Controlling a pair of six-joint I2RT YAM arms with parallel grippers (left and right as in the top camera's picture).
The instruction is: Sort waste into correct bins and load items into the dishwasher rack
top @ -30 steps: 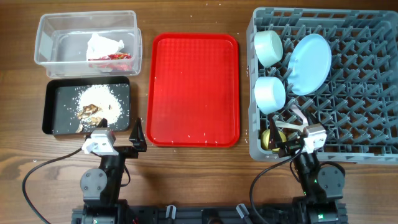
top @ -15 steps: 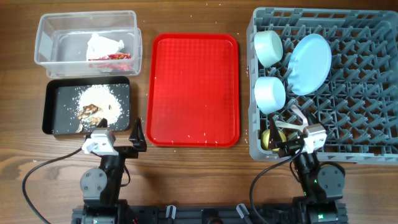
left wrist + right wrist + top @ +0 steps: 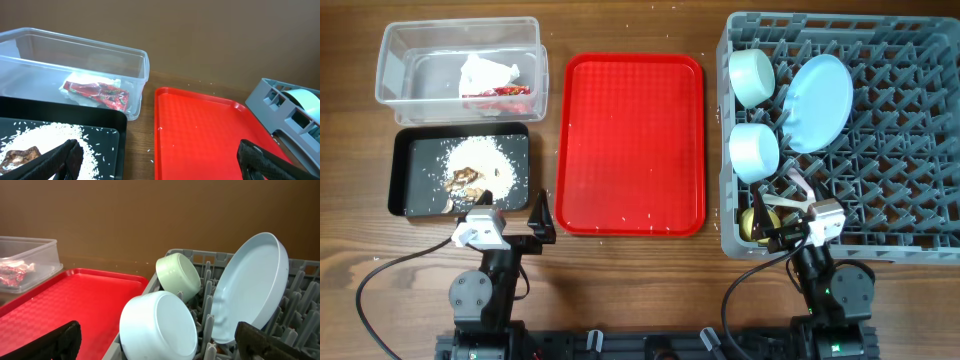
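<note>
Two bowls (image 3: 753, 150) and one plate (image 3: 818, 102) are recorded overhead in the rack (image 3: 910, 150); the wrapper (image 3: 492, 78) is kept in the clear tub (image 3: 390, 60). Left wrist: left gripper (image 3: 160, 152) is shown spread, empty. Right wrist: right gripper (image 3: 157, 332) is likewise spread, empty, with bowls just ahead, nearer this arm.

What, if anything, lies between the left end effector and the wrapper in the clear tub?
The black tray of rice sits between the left end effector and the clear tub; the tub's near wall also fronts the wrapper. Nothing covers the tub from above.
</note>
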